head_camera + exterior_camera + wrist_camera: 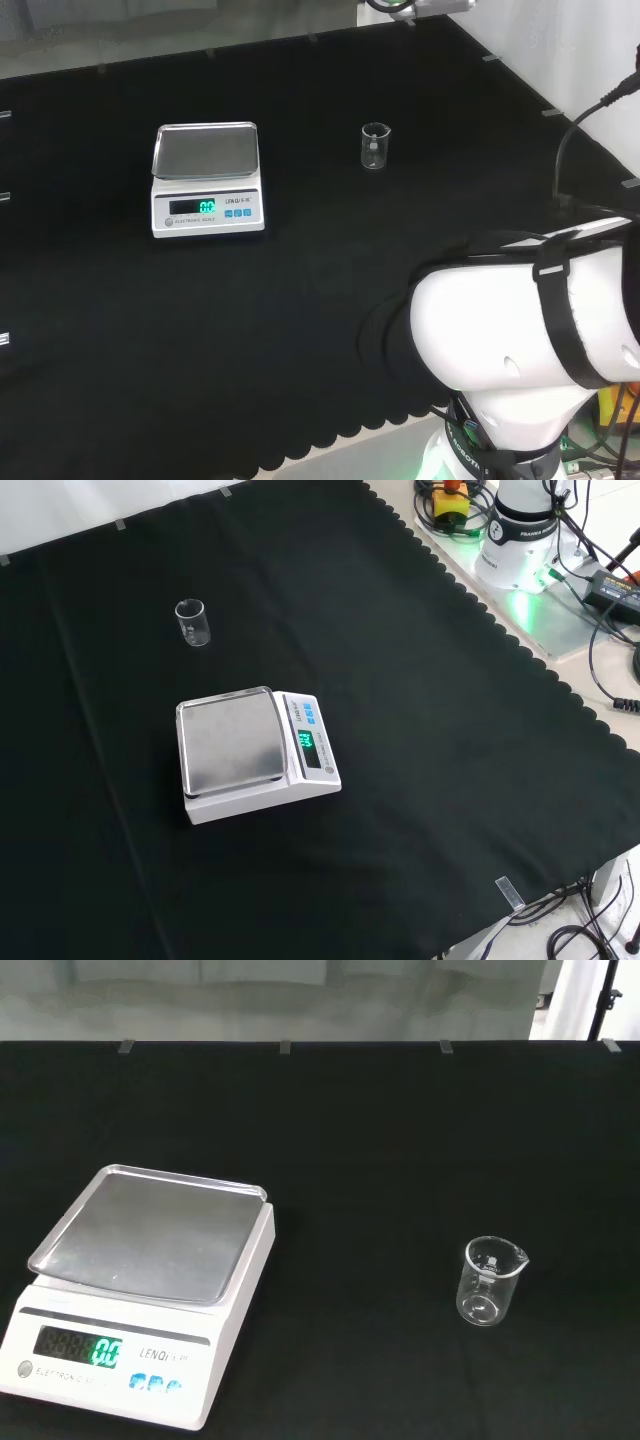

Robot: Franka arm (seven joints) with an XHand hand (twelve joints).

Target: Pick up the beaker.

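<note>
Black cloth (420,680) covers the whole bench, and the small clear glass beaker (374,146) stands upright on it, alone and in the open. In the head view it sits to the right of the white electronic scale with its square steel pan (208,178); in the front view it stands beyond the scale, well apart from it. That gap probably matters: with nothing beside the beaker, fingers could close round it from either side without nudging the scale. The scale's pan is bare and its display is lit.

In the wrist view the beaker (490,1281) shows a pouring lip at the rim and what look like faint printed marks on the wall; it seems empty, though clear glass makes that hard to be sure of. It is short and straight-walled.

How the hand's fingers are set cannot be told. The pick-up has not begun: the beaker is untouched.
</note>
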